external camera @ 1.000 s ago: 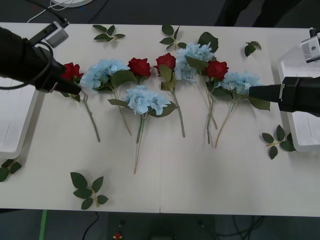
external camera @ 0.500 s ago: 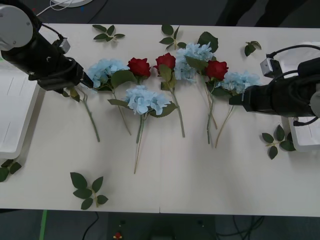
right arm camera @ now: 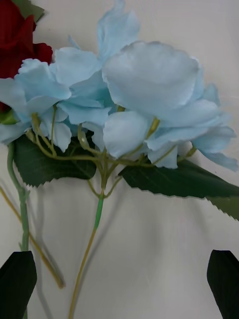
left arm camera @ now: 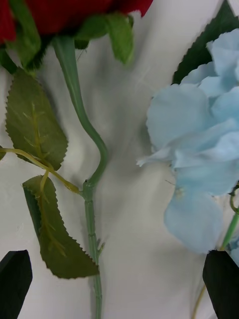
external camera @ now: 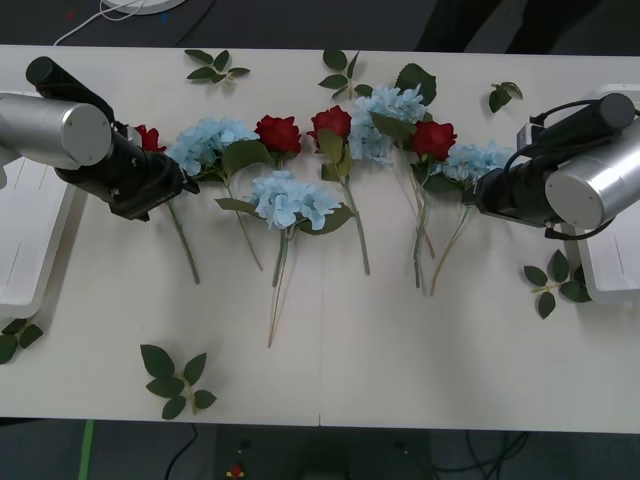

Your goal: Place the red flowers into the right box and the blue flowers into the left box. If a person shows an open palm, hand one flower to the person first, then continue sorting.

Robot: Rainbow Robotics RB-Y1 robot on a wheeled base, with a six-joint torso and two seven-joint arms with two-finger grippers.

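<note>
Plastic-and-cloth stems, light and springy: take each by its thin stem just under the head, since petals crush and slip. Your left gripper (left arm camera: 119, 286) hangs wide open and empty over the leftmost rose (external camera: 147, 138); your right gripper (right arm camera: 122, 284), equally open and empty, hangs over the rightmost hydrangea (right arm camera: 124, 99).

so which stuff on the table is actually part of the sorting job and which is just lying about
Part of the job:
- red flowers
- blue flowers
- left box
- right box
- left gripper and right gripper, fingers open, each over a stem

Just lying about:
- loose leaf sprigs
- white cable
</note>
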